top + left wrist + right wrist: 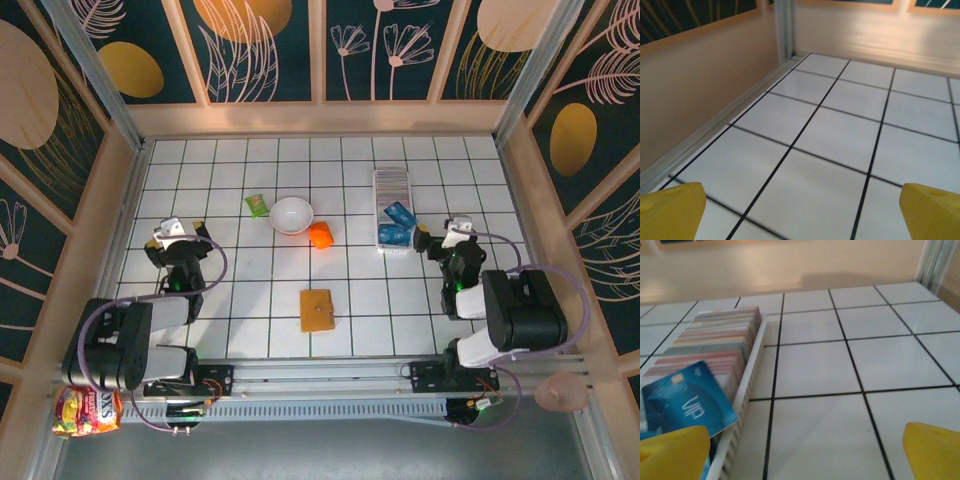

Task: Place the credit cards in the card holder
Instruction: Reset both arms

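White tiles ruled with black lines cover the worktop [250,290], boxed in by tan walls and dark teal panels painted with pale flowers. Toward the far right lies the long narrow white plastic card holder [391,185]. Its far part is packed with pastel cards, and two small bright blue credit cards [396,214] lean loosely at its near end, one printed "VIP" in the right wrist view.

No other blue card lies out on the tiles, so I judge the job nearly or fully done. At most the leaning cards may need seating.

The right pincer [437,236] stands released and empty just right of the holder. The left pincer [180,232] gapes over bare tiles, well apart.

A white bowl [291,214], green packet [257,204], orange lump [320,235] and tan wallet [317,309] sit mid-worktop.
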